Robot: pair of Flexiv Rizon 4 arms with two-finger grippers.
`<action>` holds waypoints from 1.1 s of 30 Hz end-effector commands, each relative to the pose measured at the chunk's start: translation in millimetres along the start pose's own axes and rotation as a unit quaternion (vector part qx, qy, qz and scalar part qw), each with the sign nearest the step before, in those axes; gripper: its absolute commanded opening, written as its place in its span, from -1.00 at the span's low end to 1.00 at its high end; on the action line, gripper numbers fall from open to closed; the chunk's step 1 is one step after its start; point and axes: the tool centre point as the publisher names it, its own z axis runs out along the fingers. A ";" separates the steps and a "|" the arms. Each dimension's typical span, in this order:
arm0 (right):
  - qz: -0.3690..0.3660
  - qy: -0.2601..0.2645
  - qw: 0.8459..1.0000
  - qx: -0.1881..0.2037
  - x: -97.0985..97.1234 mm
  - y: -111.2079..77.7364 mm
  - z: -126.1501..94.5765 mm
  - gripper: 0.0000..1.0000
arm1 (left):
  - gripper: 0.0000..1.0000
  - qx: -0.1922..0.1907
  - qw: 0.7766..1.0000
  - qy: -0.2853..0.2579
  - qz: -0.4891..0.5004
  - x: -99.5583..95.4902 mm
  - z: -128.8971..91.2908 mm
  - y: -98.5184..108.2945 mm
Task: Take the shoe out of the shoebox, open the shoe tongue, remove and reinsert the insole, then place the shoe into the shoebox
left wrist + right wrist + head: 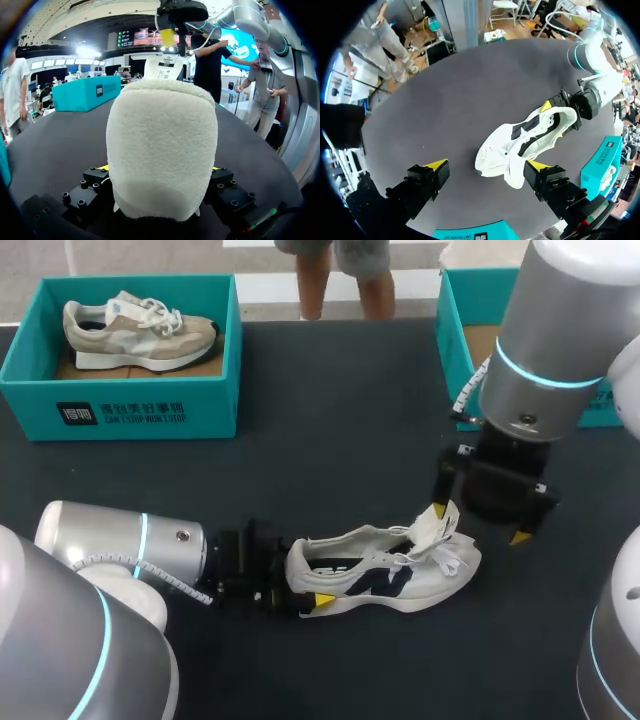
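A white shoe with a navy side mark lies on its sole on the dark table, toe to the right. My left gripper comes in from the left and is shut on the heel. In the left wrist view the fuzzy heel fills the space between its fingers. The tongue stands up with its label showing. My right gripper hangs just above the toe end, open wide. In the right wrist view the tongue lies close by one finger, and nothing is held.
A teal shoebox at the back left holds a beige shoe. A second teal box stands at the back right, partly hidden behind my right arm. Bare dark table lies between the boxes and the white shoe.
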 end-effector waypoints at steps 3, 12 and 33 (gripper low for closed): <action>0.110 -0.014 0.993 -0.038 -0.4 3.1 -15.1 1.00 | -1.00 -0.001 1.000 0.000 0.000 0.6 -2.2 4.6; 0.163 -0.042 0.984 -0.055 -0.4 8.5 -20.5 1.00 | -1.00 -0.001 1.000 0.000 0.000 0.6 -2.2 4.6; 0.190 -0.044 0.980 -0.048 6.4 -2.2 -32.0 1.00 | -1.00 -0.001 1.000 0.000 0.000 0.6 -2.2 4.6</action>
